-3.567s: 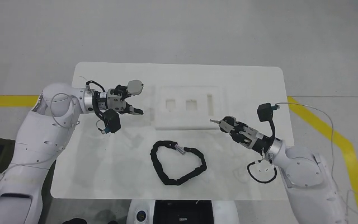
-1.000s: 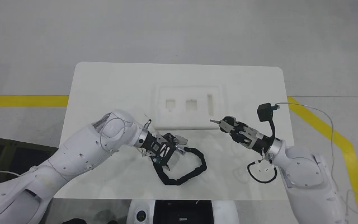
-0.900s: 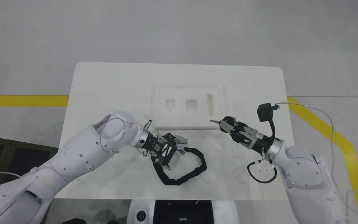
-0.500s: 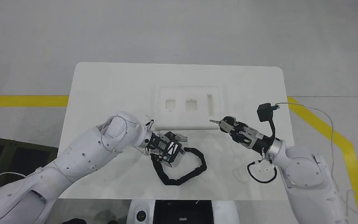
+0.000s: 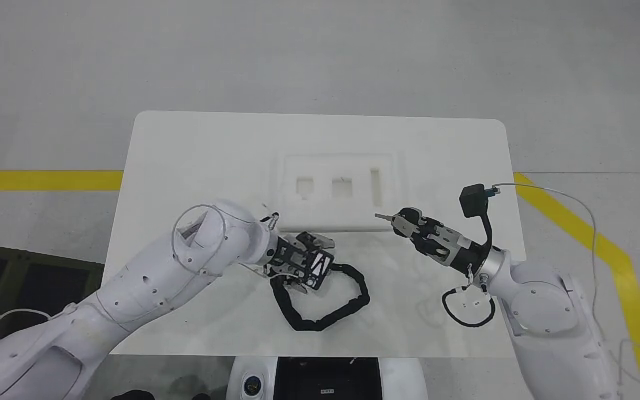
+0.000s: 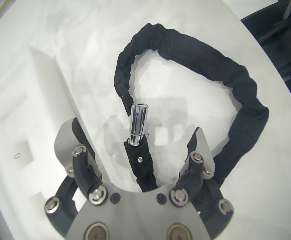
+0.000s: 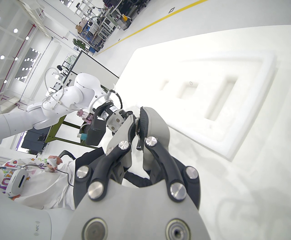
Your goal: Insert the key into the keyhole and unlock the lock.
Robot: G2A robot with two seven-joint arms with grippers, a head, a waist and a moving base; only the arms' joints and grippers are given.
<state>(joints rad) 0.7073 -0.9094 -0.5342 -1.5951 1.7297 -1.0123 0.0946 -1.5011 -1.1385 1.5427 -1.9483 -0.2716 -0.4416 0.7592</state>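
Our left gripper (image 6: 136, 130) straddles, spread wide, the chrome lock cylinder (image 6: 138, 116), and closing off-centre could roll it off line from the key (image 5: 383, 216) our right gripper (image 5: 399, 221) pinches.

floor (image 5: 320, 50): plain pale grey | yellow line (image 5: 50, 180): runs along the floor, showing on either side of the table | table (image 5: 160, 140): white top, rounded corners | far room: shelves (image 7: 106, 11) crowded with equipment, a potted plant (image 7: 78, 43), rows of round ceiling lights (image 7: 29, 60), bright white walls
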